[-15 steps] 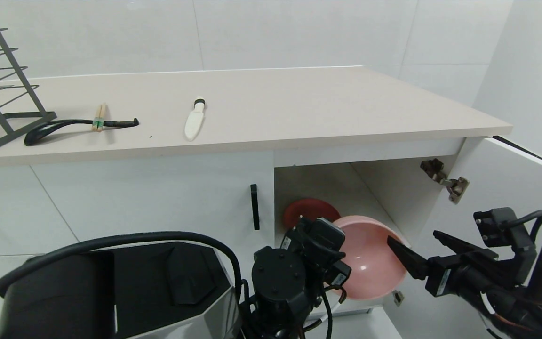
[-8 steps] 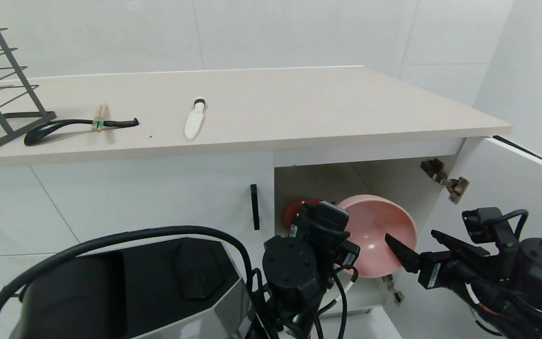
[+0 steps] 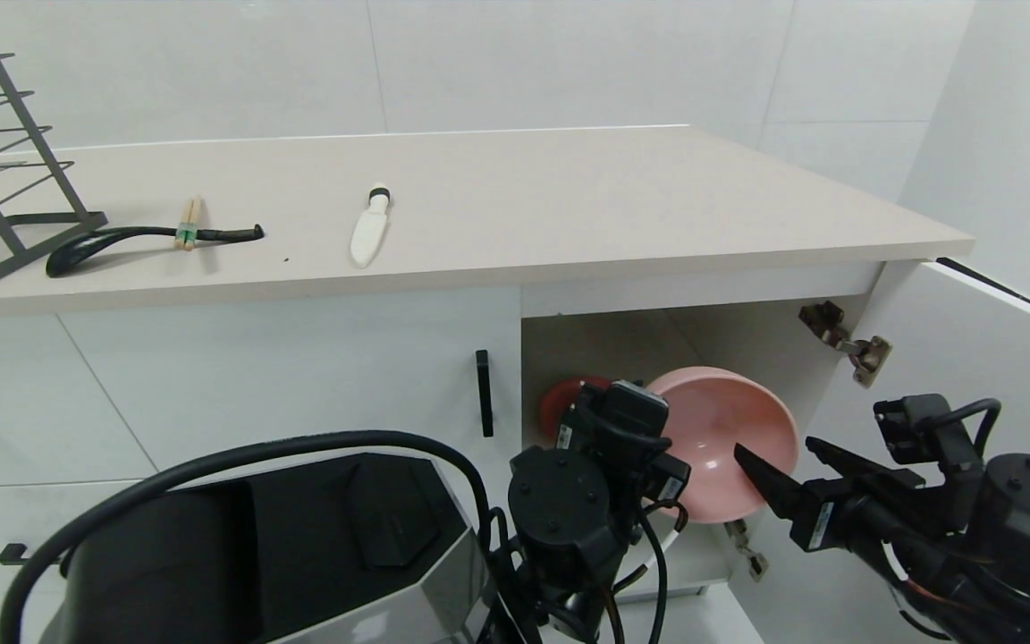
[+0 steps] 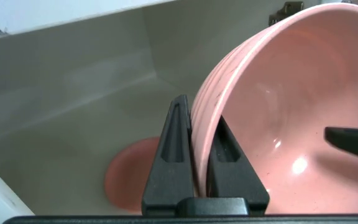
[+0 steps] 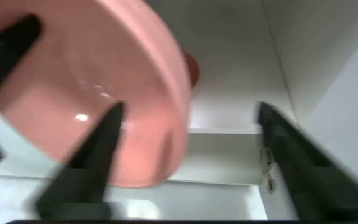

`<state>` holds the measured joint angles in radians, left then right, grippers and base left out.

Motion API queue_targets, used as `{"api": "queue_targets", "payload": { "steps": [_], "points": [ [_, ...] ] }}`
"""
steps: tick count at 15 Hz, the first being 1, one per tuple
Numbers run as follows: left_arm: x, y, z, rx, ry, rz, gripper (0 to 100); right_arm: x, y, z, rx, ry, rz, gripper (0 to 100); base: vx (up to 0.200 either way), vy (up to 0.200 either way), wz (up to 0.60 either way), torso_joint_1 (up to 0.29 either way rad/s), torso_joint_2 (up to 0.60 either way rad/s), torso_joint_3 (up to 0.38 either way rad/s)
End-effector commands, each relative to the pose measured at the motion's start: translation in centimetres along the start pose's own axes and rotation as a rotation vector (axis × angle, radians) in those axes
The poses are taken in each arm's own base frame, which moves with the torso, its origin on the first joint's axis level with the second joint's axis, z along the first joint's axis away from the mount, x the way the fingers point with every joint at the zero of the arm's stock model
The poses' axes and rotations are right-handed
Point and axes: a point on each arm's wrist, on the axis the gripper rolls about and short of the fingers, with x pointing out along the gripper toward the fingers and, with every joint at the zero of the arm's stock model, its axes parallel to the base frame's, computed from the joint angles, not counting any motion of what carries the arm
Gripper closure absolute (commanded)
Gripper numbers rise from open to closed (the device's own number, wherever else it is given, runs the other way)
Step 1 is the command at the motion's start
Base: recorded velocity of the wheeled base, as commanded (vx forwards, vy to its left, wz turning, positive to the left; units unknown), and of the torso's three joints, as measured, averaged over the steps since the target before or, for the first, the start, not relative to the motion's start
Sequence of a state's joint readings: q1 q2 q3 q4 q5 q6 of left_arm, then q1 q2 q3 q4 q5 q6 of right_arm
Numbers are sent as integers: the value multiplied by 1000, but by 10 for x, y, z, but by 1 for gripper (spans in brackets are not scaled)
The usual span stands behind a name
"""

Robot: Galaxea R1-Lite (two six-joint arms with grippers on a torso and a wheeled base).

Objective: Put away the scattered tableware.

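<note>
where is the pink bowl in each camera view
Head view: pink bowl in the mouth of the open cabinet, under the right end of the counter.
Left wrist view: pink bowl, its rim pinched by the left gripper.
Right wrist view: pink bowl, just ahead of the open right gripper.
Shared landmark: the red dish behind the bowl on the cabinet floor.

A pink bowl point(image 3: 730, 438) is hanging tilted right of centre, its rim pinched by the left gripper point(image 4: 197, 118), with a red plate point(image 3: 569, 398) lying beside it. A black spoon point(image 3: 144, 233), chopsticks point(image 3: 189, 224) and a white knife point(image 3: 370, 231) are lying at upper left.
</note>
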<state>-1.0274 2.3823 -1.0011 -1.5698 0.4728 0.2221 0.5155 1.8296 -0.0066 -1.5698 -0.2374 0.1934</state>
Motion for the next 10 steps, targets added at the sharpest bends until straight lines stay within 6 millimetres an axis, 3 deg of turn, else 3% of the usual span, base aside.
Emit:
{"api": "queue_targets", "payload": {
  "steps": [1,4,5,9,10],
  "points": [
    [0,-1,-2,1,2,-3,100,-3,6,2,-4,-11,33,100,0,0,0,0,0,0],
    [-1,-2,-2,4,4,-6,100,-5,10,3,-6,-18,53,100,0,0,0,0,0,0],
    [-2,-4,-2,1,3,-12,0,-5,10,3,-5,-20,54,100,0,0,0,0,0,0],
    [-3,-4,4,10,-7,-16,0,-3,0,4,6,-24,3,100,0,0,0,0,0,0],
    [-4,-2,13,1,-23,-12,0,-1,-4,5,10,-23,-17,100,0,0,0,0,0,0]
  ]
}}
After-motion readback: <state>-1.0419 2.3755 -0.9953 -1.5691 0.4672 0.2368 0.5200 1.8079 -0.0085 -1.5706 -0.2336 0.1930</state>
